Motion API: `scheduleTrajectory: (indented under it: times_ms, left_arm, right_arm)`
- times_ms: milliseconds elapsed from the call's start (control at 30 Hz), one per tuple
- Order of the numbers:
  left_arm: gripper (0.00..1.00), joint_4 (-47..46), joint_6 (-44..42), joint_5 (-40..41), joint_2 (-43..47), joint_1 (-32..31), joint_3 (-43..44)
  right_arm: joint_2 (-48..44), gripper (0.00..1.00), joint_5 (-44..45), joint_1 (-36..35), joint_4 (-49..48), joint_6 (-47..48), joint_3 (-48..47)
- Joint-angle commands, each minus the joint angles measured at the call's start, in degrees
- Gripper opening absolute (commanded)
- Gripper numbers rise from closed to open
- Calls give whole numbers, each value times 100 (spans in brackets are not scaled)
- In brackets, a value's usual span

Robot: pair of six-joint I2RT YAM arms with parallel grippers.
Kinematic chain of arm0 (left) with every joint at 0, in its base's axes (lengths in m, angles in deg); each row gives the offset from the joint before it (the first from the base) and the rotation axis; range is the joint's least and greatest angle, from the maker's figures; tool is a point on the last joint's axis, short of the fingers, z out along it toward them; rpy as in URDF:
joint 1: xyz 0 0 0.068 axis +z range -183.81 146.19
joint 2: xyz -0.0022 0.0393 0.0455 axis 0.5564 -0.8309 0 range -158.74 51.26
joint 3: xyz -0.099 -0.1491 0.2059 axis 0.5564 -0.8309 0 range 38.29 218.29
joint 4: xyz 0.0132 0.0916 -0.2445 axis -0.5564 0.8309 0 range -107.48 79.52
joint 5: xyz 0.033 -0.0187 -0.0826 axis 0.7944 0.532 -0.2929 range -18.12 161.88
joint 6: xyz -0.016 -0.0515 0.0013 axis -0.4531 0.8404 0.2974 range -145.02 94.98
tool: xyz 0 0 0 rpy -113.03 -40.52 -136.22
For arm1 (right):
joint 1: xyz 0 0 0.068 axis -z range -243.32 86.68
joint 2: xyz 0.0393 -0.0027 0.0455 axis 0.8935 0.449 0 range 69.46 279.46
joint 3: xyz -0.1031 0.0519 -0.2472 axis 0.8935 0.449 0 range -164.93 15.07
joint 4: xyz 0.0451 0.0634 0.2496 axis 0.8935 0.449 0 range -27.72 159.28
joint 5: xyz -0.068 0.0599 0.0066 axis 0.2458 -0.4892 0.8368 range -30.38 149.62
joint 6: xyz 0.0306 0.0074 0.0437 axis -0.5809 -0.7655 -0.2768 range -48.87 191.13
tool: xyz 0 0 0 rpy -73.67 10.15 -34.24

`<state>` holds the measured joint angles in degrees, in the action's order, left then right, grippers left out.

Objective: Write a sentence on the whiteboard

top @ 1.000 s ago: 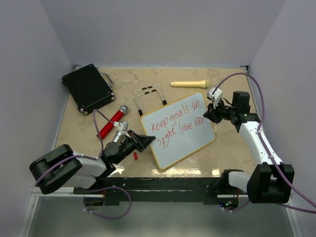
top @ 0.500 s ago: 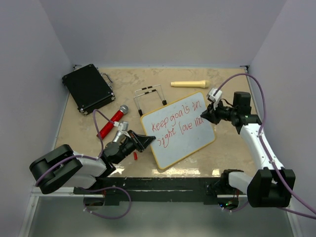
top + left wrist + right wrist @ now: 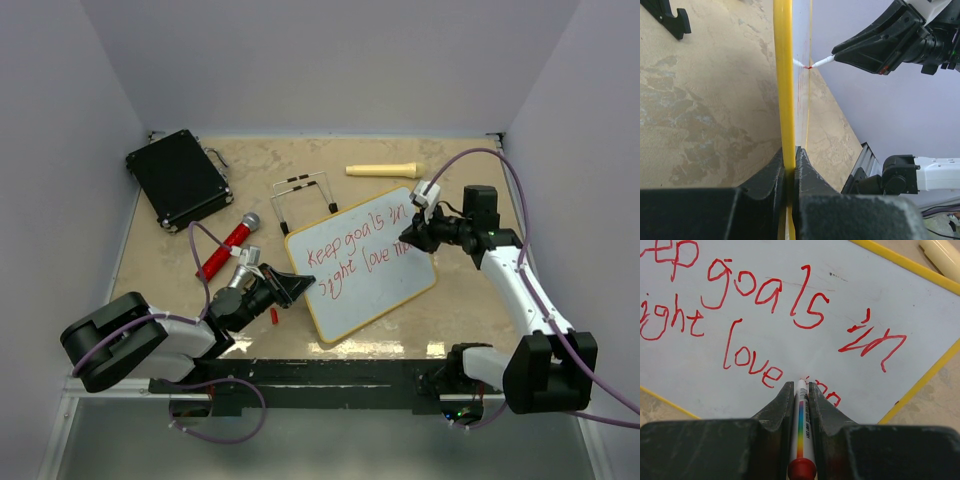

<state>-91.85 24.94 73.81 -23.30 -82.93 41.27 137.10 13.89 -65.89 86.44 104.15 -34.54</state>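
Note:
The whiteboard lies tilted on the table, with a yellow frame. The sentence runs over it in red, two lines: "Keep goals in" above "sight love" and some further letters half hidden behind the fingers. My left gripper is shut on the board's left frame edge, seen edge-on between the black fingers. My right gripper is shut on a white marker with a rainbow stripe and red end. Its tip touches the board at the end of the second line.
A black case sits at the back left. A red microphone lies near the left arm, with a small red cap beside it. A wire stand and a cream cylinder lie behind the board.
My right gripper has slid leftward over the board with the marker, covering the end of the second line. The left gripper and the board have not moved.

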Motion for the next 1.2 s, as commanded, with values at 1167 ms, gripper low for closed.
scheduleTrajectory:
  times_ms: [1167]
  left_arm:
    - [0,-157,-566,-220,3,26,-158]
  right_arm:
    - [-1174,0,12,564,-52,21,-102]
